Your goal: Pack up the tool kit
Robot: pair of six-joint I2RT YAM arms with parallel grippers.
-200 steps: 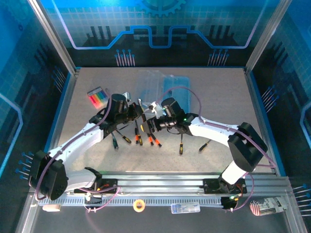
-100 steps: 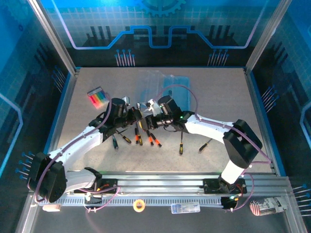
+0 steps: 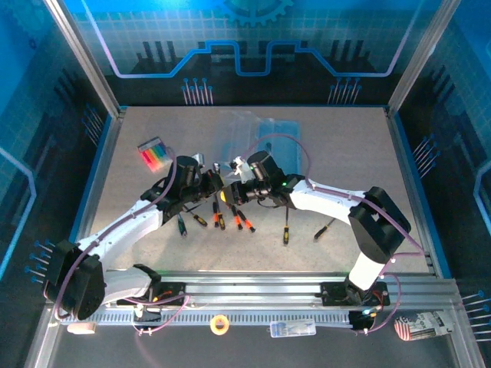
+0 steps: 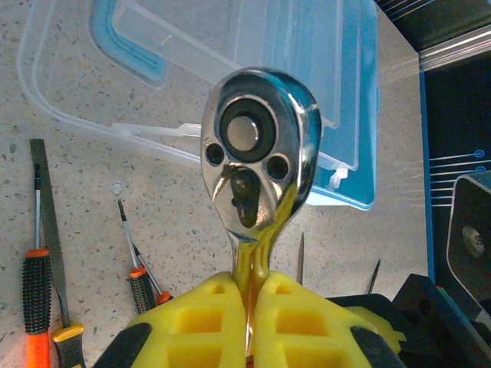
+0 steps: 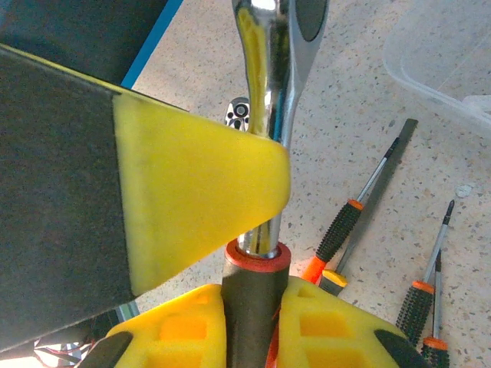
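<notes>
Nearest, a tape roll (image 3: 220, 324) lay just in front of the rail (image 3: 253, 295) that carried the two arm bases. Beyond it, screwdrivers (image 3: 285, 230) lay scattered on the speckled table (image 3: 345, 153): a row of orange-and-black ones under the spot where the arms met, and two more off to the right. Above that row both grippers held one ratchet (image 4: 257, 146) off the table. The left gripper (image 4: 249, 287) was clamped on the chrome shank just below the head, its yellow fingers (image 4: 211, 314) pressed together with the metal between them. The right gripper (image 5: 252, 303) was closed around the dark handle below the red collar, touching the grip on both sides. In the right wrist view the left arm's yellow finger crossed the shank just above that collar. Farther out, behind the ratchet head, the clear case (image 4: 337, 100) with blue trim lay open on the table. A pack of coloured pieces (image 3: 153, 152) sat at the far left, well apart from the case.
</notes>
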